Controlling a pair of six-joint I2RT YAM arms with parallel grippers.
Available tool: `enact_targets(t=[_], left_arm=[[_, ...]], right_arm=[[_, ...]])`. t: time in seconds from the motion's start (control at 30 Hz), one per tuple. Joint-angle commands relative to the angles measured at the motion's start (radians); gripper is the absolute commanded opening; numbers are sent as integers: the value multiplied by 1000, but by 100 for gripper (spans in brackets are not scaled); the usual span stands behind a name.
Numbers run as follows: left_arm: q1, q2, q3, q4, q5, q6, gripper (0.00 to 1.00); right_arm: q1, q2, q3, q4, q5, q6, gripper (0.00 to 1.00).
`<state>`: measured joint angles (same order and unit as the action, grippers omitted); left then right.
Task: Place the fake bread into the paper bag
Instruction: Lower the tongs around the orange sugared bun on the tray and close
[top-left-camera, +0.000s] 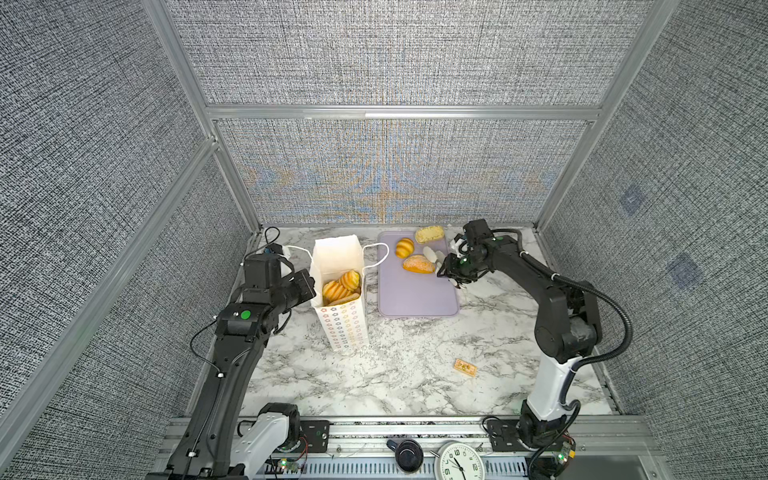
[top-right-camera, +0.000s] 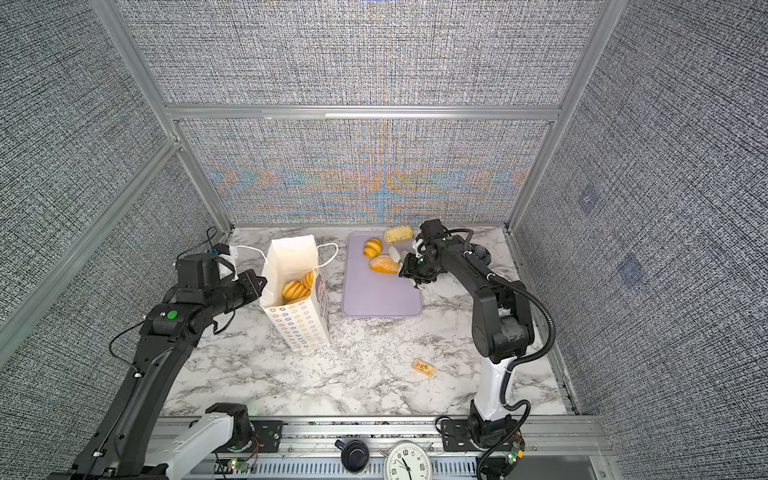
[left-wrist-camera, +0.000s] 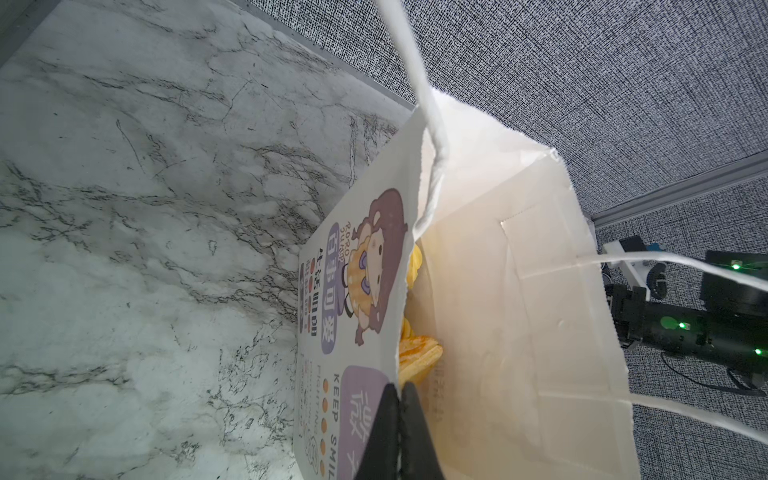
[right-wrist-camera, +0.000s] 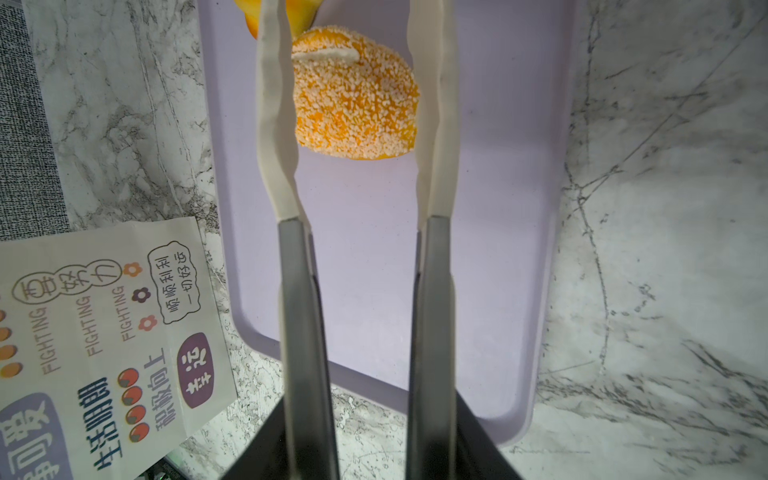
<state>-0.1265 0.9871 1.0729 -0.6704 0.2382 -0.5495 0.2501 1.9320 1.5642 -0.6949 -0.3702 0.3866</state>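
Observation:
The white paper bag (top-left-camera: 340, 316) (top-right-camera: 299, 324) (left-wrist-camera: 498, 291) stands upright left of centre, with ridged yellow loaves of fake bread (top-left-camera: 340, 284) (top-right-camera: 297, 286) (left-wrist-camera: 417, 357) inside. My left gripper (top-left-camera: 312, 286) (top-right-camera: 262, 282) (left-wrist-camera: 400, 388) is shut on the bag's rim wall. My right gripper (top-left-camera: 442, 268) (right-wrist-camera: 370, 419) is shut on metal tongs (top-left-camera: 432, 254) (right-wrist-camera: 436, 124). Their white tips stand apart on either side of a seeded bun (top-left-camera: 417, 264) (top-right-camera: 384, 264) (right-wrist-camera: 357, 95). A ridged roll (top-left-camera: 404, 247) and a pale crumbly bun (top-left-camera: 429, 234) lie farther back.
A flat lavender tray (top-left-camera: 415, 299) (top-right-camera: 382, 299) (right-wrist-camera: 374, 270) carries the three loose breads. On the marble top near the right arm's base lies a small tan packet (top-left-camera: 465, 368) (top-right-camera: 423, 367). Grey fabric walls close in the back and both sides.

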Motion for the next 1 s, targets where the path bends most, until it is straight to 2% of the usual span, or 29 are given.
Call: enact_targets(t=[0.0, 0.23, 0.43, 0.97], left_arm=[[1, 4, -2, 9, 6, 13, 2], [1, 11, 3, 10, 9, 14, 2], [1, 15, 4, 10, 10, 16, 2], [1, 5, 4, 8, 13, 11, 2]], right_arm=[[-8, 23, 20, 17, -27, 14, 45], [-28, 72, 55, 11, -16, 21, 43], [-31, 90, 63, 18, -56, 27, 38], [-30, 22, -73, 82, -97, 44, 35]])
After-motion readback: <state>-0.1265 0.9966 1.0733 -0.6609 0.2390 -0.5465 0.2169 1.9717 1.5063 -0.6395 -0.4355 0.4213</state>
